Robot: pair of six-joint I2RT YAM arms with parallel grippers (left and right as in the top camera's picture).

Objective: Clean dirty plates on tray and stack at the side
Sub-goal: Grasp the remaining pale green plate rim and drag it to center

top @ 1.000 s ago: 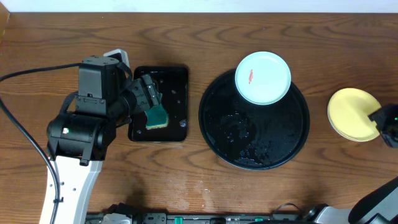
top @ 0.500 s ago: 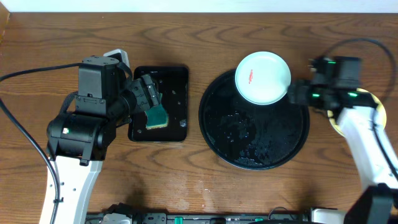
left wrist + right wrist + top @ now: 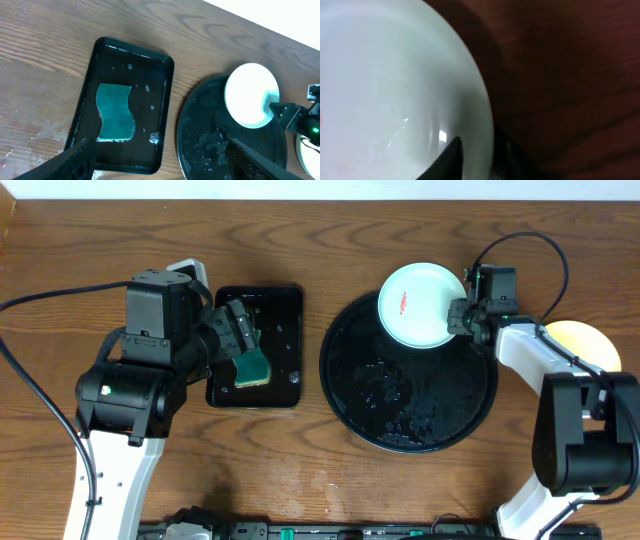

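One pale mint-white plate (image 3: 425,308) with a small red smear lies at the back of the round black tray (image 3: 400,425). It also shows in the left wrist view (image 3: 250,95) and fills the left half of the right wrist view (image 3: 385,85). My right gripper (image 3: 462,320) is at its right rim, one finger inside and one outside (image 3: 480,150), closing on the rim. A pale yellow plate (image 3: 583,340) lies on the wood to the right, partly hidden by the right arm. My left gripper (image 3: 160,160) is open and empty above the rectangular tray. No second mint-white plate is in view.
A small rectangular black tray (image 3: 285,310) left of the round tray holds a green sponge (image 3: 252,367), seen also in the left wrist view (image 3: 116,112). Water drops and foam lie on the round tray. Brown wood tabletop (image 3: 300,470) surrounds both trays.
My right arm has swung left from the table's right edge, past the yellow plate, to the right rim of the mint-white plate. The left arm has not moved.
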